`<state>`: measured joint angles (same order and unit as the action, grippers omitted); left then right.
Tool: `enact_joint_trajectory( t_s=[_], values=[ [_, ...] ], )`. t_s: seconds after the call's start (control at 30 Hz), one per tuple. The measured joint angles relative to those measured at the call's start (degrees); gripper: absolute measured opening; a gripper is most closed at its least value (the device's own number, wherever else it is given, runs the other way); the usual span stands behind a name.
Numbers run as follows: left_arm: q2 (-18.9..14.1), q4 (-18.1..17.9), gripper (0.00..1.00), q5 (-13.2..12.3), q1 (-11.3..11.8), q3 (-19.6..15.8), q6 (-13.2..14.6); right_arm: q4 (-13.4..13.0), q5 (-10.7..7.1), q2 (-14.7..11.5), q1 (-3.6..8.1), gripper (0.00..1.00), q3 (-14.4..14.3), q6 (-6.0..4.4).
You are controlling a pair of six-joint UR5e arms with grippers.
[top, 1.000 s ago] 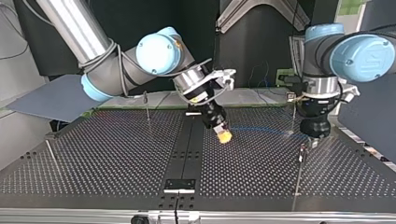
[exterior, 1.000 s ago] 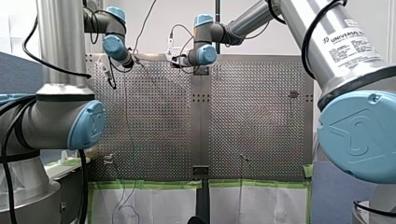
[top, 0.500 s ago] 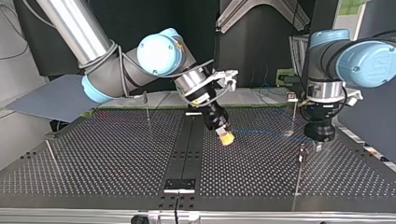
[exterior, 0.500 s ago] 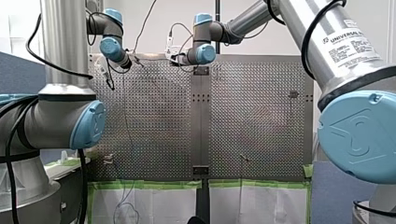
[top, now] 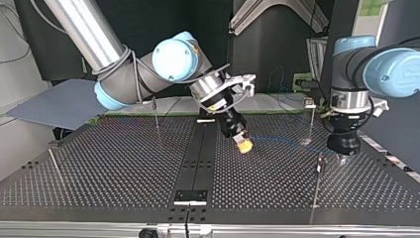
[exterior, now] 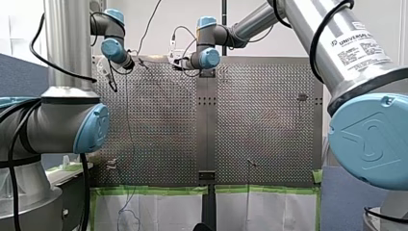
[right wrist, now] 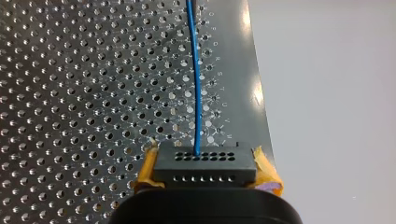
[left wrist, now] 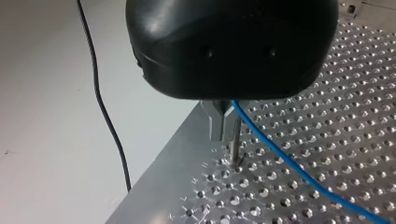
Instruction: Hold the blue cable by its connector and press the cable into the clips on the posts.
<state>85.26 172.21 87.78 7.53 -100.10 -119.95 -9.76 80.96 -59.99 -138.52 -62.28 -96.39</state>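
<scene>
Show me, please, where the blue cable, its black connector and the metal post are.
blue cable [right wrist: 197, 93], right wrist view, middle of its strand.
black connector [right wrist: 204, 167], right wrist view, centre of its face.
metal post [left wrist: 236, 140], left wrist view, its shaft.

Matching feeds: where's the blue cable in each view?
Top: blue cable between my right tool and my left tool.
Front: likely the faint line down the left of the perforated table.
Left wrist: cable leaves the tool beside a post.
Right wrist: cable leaves the connector.
Shared: the table.
</scene>
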Motion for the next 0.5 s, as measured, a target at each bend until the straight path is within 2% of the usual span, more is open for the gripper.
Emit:
enact_joint_trajectory(
  t_s=[0.5],
  values=[
    [1.44, -1.14, 0.00, -1.82, 1.59, 1.97, -0.50, 0.00, 0.15, 0.10, 0.75, 0.00, 0.09, -0.05]
  ],
)
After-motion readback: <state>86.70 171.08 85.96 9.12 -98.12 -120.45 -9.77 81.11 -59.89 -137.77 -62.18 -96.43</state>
